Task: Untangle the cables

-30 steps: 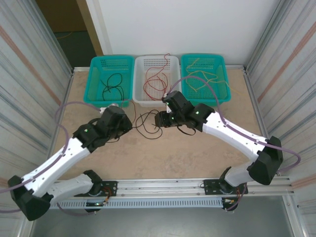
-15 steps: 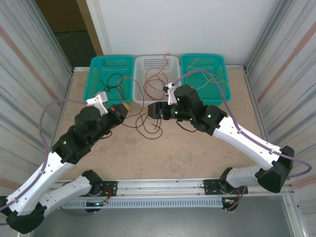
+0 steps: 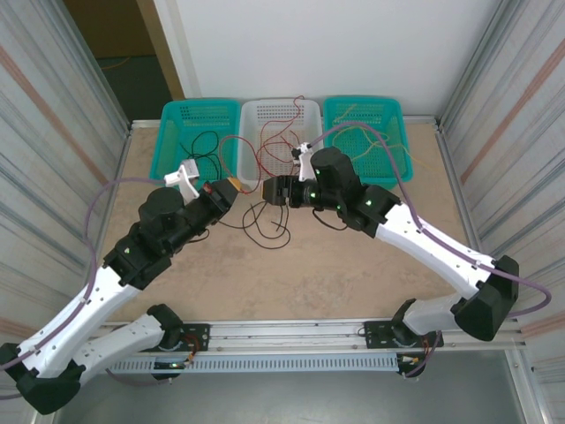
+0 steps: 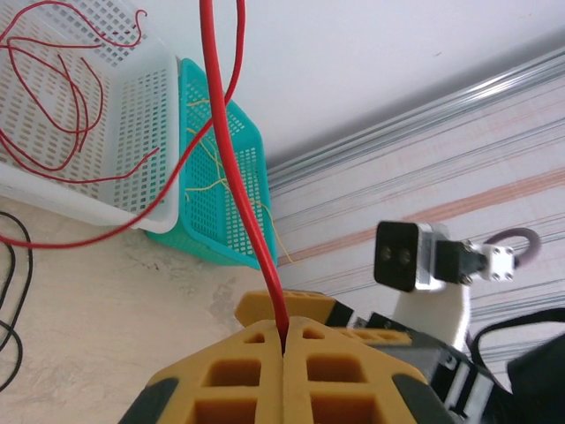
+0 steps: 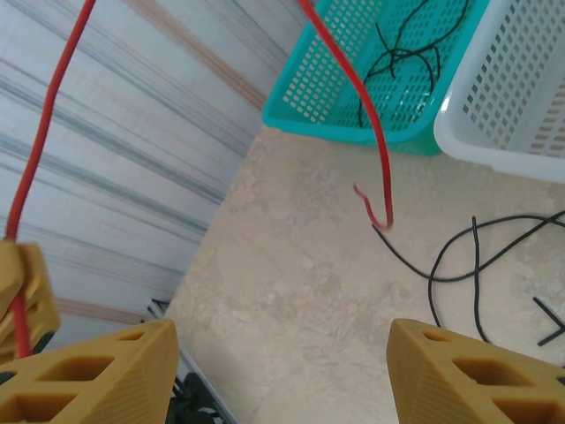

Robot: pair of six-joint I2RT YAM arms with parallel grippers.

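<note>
At table centre, 12 o'clock from the bases | left gripper (image 4: 284,340) pinching red cable (image 4: 231,168), strand arcing toward white basket (image 3: 274,102) | right gripper (image 5: 281,343) spread, empty | black cables (image 3: 267,225) loose on tabletop (image 3: 353,274), possibly tangled | some strands binned; red and black left to sort

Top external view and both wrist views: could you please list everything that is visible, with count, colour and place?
table: one, beige, under everything.
left basket: one, teal, far edge.
middle basket: one, white, far edge.
right basket: one, teal, far edge.
side walls: two, grey ribbed metal, left and right.
red cables: several, red, in the middle basket.
held red cable: one, red, raised above the table.
black cables: several, black, some in the left basket, some loose on the table.
yellow cables: several, yellow, in the right basket.
left fingers: two, yellow, shut on the held red cable.
right fingers: two, yellow, open, nothing between them.
</note>
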